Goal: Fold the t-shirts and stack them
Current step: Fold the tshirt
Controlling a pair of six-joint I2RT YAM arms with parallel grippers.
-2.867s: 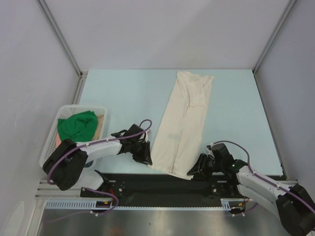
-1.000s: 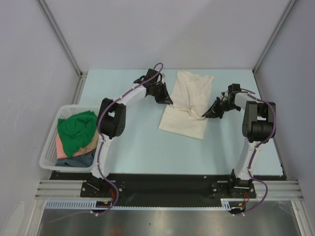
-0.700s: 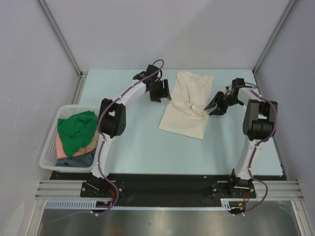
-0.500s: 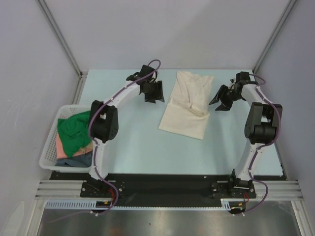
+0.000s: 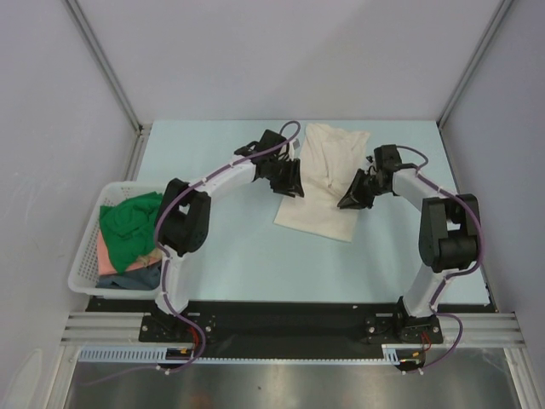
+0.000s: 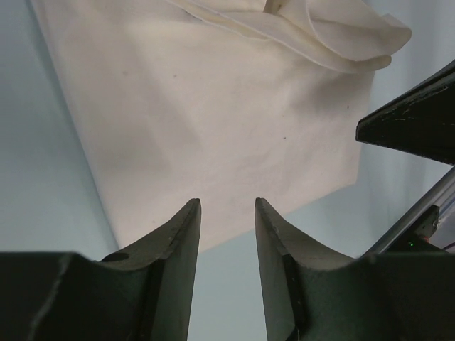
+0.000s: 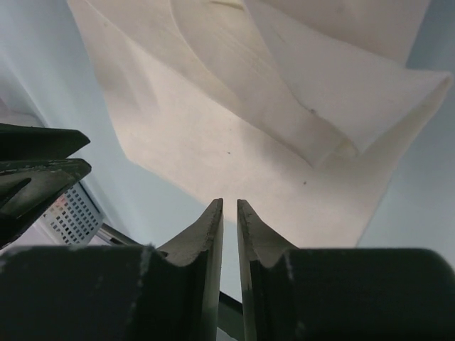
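Observation:
A cream t-shirt (image 5: 317,209) lies folded over on itself at the back middle of the table, its loose upper layers bunched toward the far end (image 6: 213,106) (image 7: 234,142). My left gripper (image 5: 294,181) (image 6: 227,202) hovers at the shirt's left edge, nearly shut, with nothing between its jaws. At the shirt's right edge my right gripper (image 5: 345,202) (image 7: 229,202) has its jaws down to a narrow slit, empty. More t-shirts sit in the basket: green (image 5: 132,221), pink (image 5: 106,256) and dark blue (image 5: 136,277).
The white lattice basket (image 5: 83,251) stands at the table's left edge, also visible low on the left in the right wrist view as the basket (image 7: 71,213). Grey walls enclose the table on three sides. Each wrist view shows the opposite gripper's dark fingers (image 6: 412,121) (image 7: 35,163).
Both grippers let go of the cream shirt's folded-over edge, pulled outward, then swung back in to its sides nearer the front. Their jaws opened wide and have narrowed again.

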